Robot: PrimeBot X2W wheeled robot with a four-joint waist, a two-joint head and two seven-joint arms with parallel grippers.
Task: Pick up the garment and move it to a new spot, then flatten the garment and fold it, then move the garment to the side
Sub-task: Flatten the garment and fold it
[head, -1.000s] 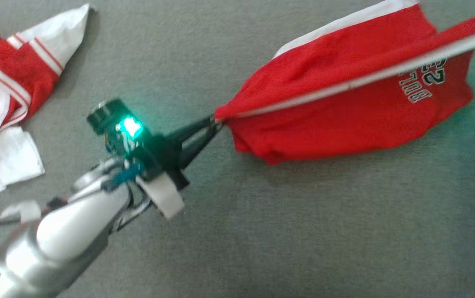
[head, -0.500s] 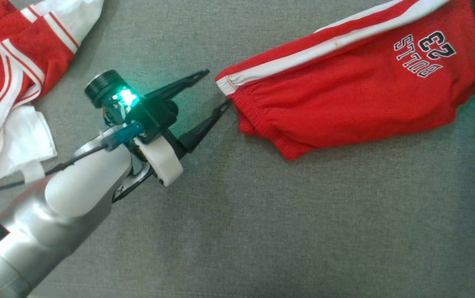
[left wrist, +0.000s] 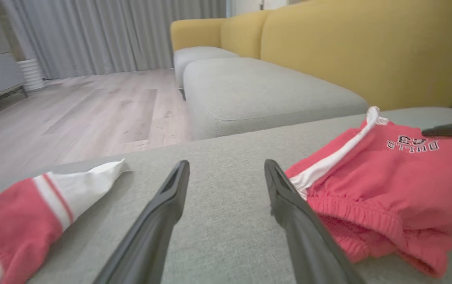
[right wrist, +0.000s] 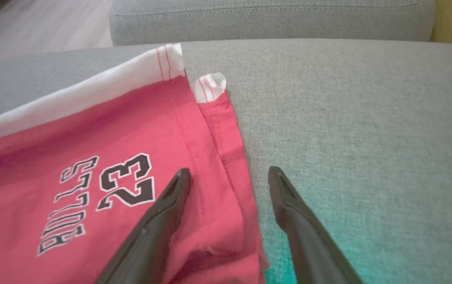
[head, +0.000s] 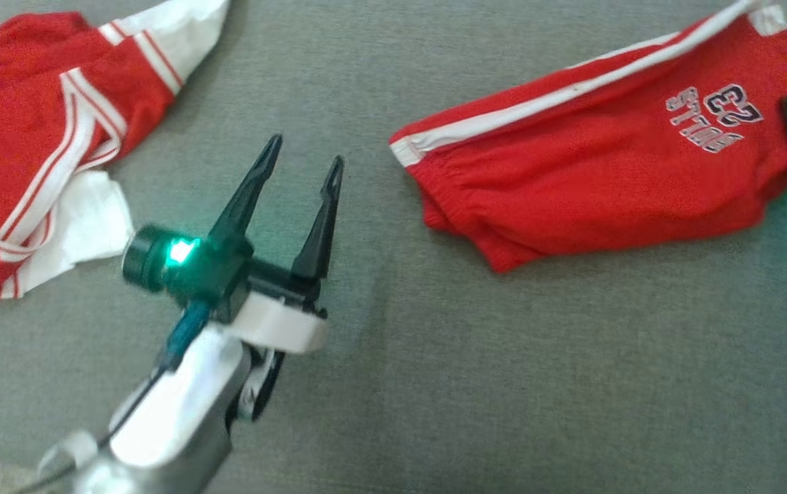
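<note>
The red shorts (head: 592,185) lie on the grey cushion (head: 503,384) at 2 o'clock. The left gripper (head: 306,152), fingers spread and empty, points toward 12. A red-and-white garment (head: 36,137) lies at 10 o'clock.

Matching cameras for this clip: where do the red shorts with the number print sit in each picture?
Head view: the red shorts lie at the upper right, stretching to the right edge.
Left wrist view: the shorts fill the lower right.
Right wrist view: the shorts cover the left half.
Shared landmark: the BULLS 23 print.
</note>
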